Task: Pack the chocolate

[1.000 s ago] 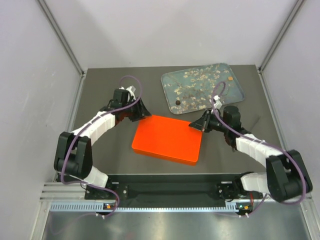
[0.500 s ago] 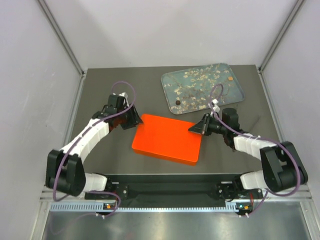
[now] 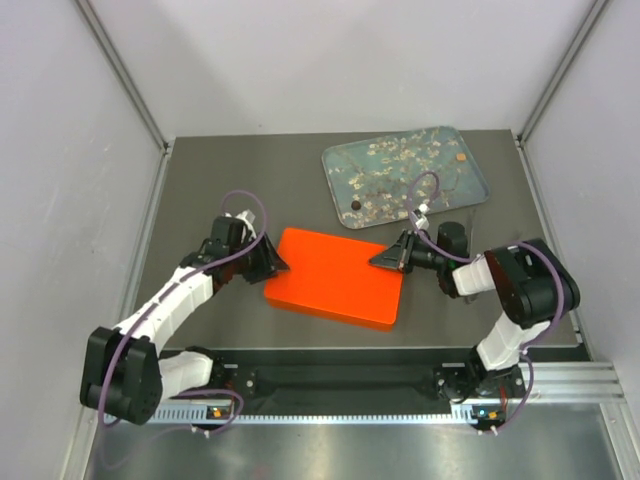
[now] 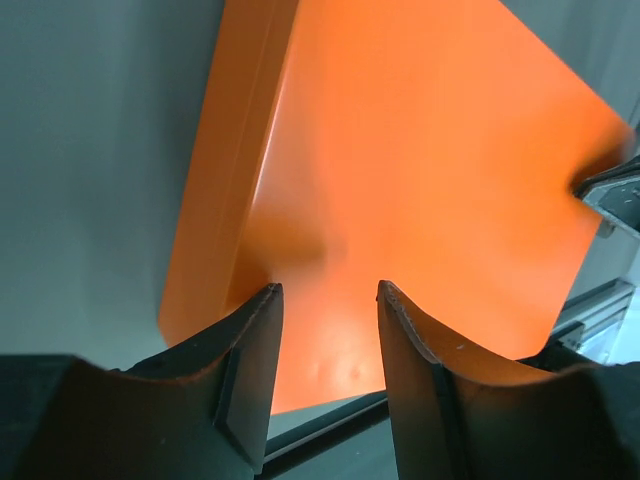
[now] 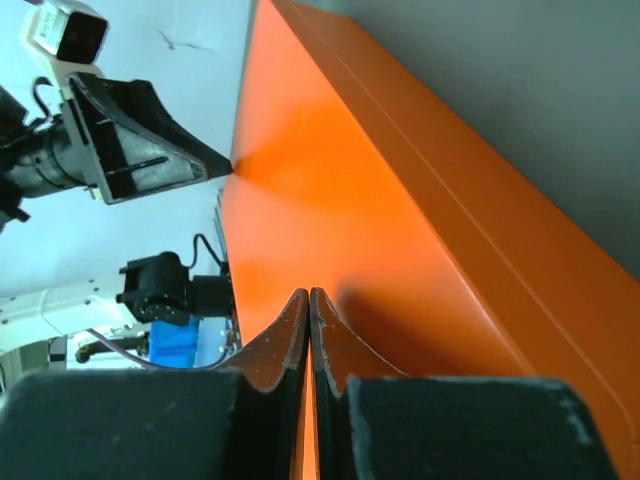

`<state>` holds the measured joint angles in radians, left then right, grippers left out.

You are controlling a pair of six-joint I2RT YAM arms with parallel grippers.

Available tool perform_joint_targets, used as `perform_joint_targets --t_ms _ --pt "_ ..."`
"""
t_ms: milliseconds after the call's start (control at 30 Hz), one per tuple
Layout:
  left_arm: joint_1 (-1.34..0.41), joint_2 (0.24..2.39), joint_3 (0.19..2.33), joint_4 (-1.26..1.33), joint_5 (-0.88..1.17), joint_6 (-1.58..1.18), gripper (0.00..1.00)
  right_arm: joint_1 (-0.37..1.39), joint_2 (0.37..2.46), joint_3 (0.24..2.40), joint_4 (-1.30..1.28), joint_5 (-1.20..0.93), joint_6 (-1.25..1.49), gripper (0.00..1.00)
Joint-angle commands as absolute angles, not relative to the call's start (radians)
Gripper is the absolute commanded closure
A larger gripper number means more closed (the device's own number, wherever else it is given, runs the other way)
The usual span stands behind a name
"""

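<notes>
Setting: a dark grey table is sitting inside a pale-walled enclosure, viewed from above.
Tray: a blossom-print tray is lying at the table's 1 o'clock, its long axis running roughly 9 to 3 o'clock.
Pieces: the chocolate is sitting on the tray. A dark round piece is lying near the tray's 7 o'clock corner and a pale tan piece by its 2 o'clock edge. The two are well apart, and both are too small to show any long axis or facing.
Box: an orange box is lying flat and closed at mid-table, just off the tray's 7 o'clock corner, with its long axis running about 10 to 4 o'clock.
Left arm: the left gripper is hanging over the box's 9 o'clock end, fingers parted by a narrow gap with nothing between them.
Right arm: the right gripper is sitting at the box's 2 o'clock corner, fingers pressed together and empty, tips over the lid.
</notes>
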<state>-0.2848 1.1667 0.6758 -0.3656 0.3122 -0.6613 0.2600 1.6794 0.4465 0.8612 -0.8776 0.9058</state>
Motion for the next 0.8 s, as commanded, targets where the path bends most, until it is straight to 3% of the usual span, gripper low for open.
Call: perform_joint_targets --t_ms 0,233,400,767 --pt "-0.285 1.177 0.618 -0.388 0.242 -0.666 0.51 0.249 1.73 0.394 1.003 -0.881 0.926 1.0" --pt "-0.285 1.123 0.695 -0.459 0.199 -0.667 0.5 0.244 1.544 0.439 0.698 -0.853 0.813 1.0" --pt "-0.284 1.172 0.821 -0.372 0.247 -0.615 0.48 0.32 1.352 0.463 0.462 -0.793 0.703 1.0" --pt "-0.284 1.529 0.873 -0.193 0.35 -0.605 0.47 0.391 1.224 0.291 0.3 -0.67 0.612 1.0"
